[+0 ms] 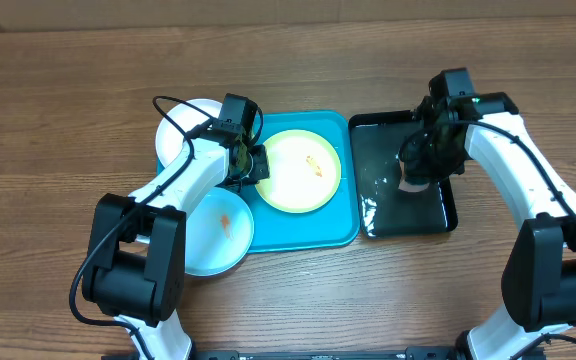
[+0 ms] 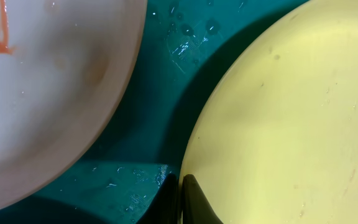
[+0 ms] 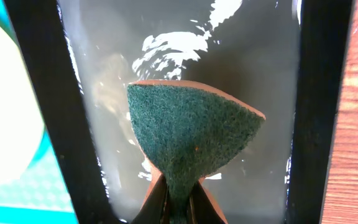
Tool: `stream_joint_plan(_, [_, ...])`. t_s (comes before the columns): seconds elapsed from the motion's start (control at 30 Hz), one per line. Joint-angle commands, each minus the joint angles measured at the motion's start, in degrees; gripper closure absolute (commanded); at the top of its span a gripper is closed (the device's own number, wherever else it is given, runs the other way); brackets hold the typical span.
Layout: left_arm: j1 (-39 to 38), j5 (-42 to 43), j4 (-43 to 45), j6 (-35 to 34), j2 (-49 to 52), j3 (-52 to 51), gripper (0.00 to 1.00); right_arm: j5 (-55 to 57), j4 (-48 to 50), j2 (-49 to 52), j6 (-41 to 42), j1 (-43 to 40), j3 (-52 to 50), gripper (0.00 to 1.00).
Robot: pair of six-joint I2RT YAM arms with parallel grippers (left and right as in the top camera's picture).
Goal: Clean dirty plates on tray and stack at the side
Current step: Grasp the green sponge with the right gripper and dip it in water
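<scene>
The pale yellow-green plate (image 1: 298,170) lies on the turquoise tray (image 1: 308,232), with a small orange smear on it. My left gripper (image 1: 256,165) is shut on that plate's left rim (image 2: 181,186), one finger inside the rim and one outside. A light blue plate (image 1: 218,232) with an orange smear overlaps the tray's front-left corner. The white plate (image 1: 183,125) lies at the back left, partly under my left arm. In the left wrist view a whitish plate (image 2: 42,93) with an orange smear lies left of the yellow-green plate (image 2: 291,112). My right gripper (image 1: 420,172) is shut on a green-faced sponge (image 3: 191,127).
A glossy black tray (image 1: 443,215) holding water stands right of the turquoise tray, and the sponge hangs over it (image 3: 272,93). Water drops lie on the turquoise tray floor (image 2: 185,43). Brown wooden table (image 1: 68,100) surrounds both trays.
</scene>
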Motion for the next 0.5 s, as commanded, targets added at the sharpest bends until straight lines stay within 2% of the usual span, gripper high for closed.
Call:
stream_joint_plan(0.0, [0.0,0.2,0.2,1.3,0.6,-0.5,0.96,0.1,-0.5,-0.1,0.7,0.1,2.5,0.96])
stream_joint_plan(0.47, [-0.8,0.2,0.5,1.3,0.6,-0.5,0.96,0.5,-1.9,-0.1,0.5,0.1,3.4,0.96])
